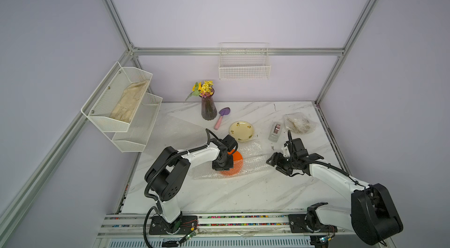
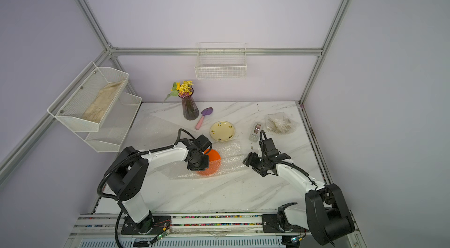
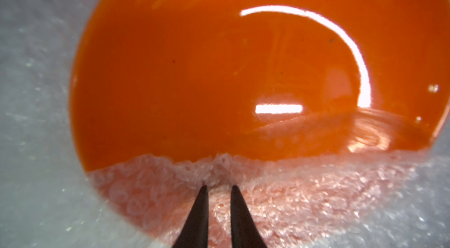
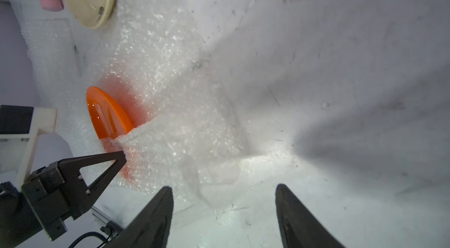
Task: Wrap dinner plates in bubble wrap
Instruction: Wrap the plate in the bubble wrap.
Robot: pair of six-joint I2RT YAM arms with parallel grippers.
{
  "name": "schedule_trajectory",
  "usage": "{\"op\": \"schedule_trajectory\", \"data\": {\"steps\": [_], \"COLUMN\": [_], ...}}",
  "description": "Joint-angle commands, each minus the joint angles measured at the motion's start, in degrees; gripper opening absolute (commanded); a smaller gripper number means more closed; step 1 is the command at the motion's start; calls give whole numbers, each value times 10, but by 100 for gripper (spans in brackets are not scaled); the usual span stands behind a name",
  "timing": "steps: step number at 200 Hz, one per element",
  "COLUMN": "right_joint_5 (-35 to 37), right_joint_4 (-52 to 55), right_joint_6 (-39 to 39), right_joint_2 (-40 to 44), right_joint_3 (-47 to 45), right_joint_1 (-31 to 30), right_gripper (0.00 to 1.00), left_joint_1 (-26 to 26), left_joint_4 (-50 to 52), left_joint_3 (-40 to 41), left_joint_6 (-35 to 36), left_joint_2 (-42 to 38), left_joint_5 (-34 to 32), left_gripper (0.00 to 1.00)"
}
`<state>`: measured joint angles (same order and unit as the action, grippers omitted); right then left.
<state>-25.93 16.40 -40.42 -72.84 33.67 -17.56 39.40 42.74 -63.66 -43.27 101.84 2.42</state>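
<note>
One limp bubble wrap edge is pinched by the left gripper over the likely fragile orange plate, the right gripper spread wide.

You have a white marble-patterned table with grey veins.

- Far edge, left of middle: a dark ribbed vase of yellow flowers, upright.
- Just beside it: a trowel with a purple blade and pink handle, lying flat.
- Near that: the yellow plate, face up.
- To its right: a grey tape dispenser, then a crumpled bubble-wrap bundle near the far right corner. You cannot tell what is inside.
- Far left part: a flat clear sheet covers it.
- Mid-table: the bubble wrap sheet lies spread, one edge folded over the orange plate resting on it.
- Near the dispenser: a few dark specks.
</note>
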Motion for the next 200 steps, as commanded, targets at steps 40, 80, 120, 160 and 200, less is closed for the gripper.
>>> {"op": "schedule_trajectory", "data": {"steps": [40, 80, 120, 160, 200], "right_joint_5": [-66, -89, -84, -31, 17], "right_joint_4": [-134, -150, -188, -159, -235], "right_joint_6": [-87, -105, -144, -149, -204], "right_joint_2": [-9, -52, -33, 5, -94], "right_joint_3": [-59, -66, -68, 20, 87], "right_joint_1": [31, 30, 30, -55, -208], "right_gripper": [43, 51, 8, 0, 0], "left_joint_1": [-2, -2, -2, -2, -5], "left_joint_4": [17, 11, 6, -16, -35], "left_joint_3": [26, 25, 28, 30, 41], "left_joint_6": [12, 12, 15, 20, 18], "left_joint_2": [55, 58, 57, 51, 50], "left_joint_5": [11, 18, 21, 35, 50], "left_gripper": [18, 18, 17, 16, 15]}}
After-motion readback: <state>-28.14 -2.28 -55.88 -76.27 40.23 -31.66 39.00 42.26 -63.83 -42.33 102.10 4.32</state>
